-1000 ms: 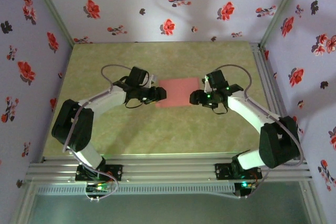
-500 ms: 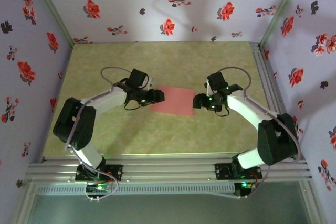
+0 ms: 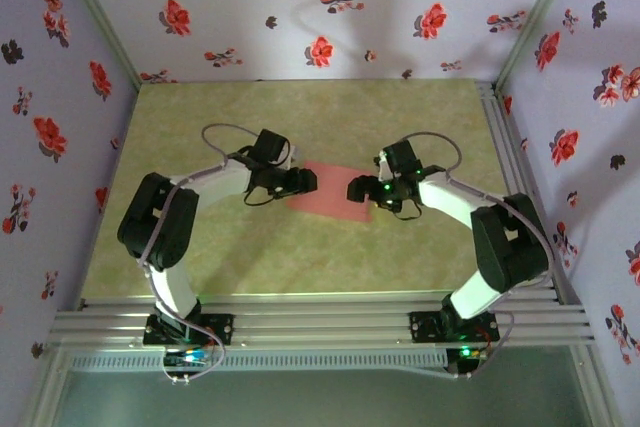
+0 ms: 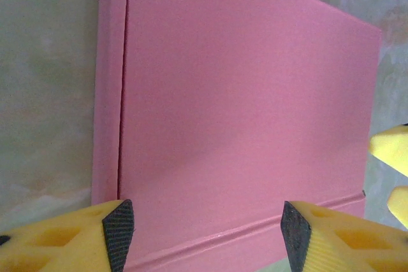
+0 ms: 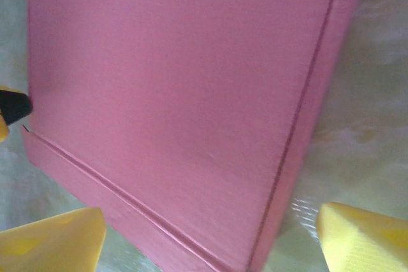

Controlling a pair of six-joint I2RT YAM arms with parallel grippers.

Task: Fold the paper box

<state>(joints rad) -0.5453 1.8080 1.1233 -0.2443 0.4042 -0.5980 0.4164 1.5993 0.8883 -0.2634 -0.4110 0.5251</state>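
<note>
paper box (image 3: 331, 192) shifted nearer, skewed — long axis left-right, right end nearer; left end effector (image 4: 207, 226), right end effector (image 5: 210, 224) apart.

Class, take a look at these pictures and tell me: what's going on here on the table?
Two robot arms are working on a pink paper box, which lies flat and folded on the table. The left gripper is at its left end and the right gripper is at its right end. Both have their jaws apart, and neither is holding the box.
</note>
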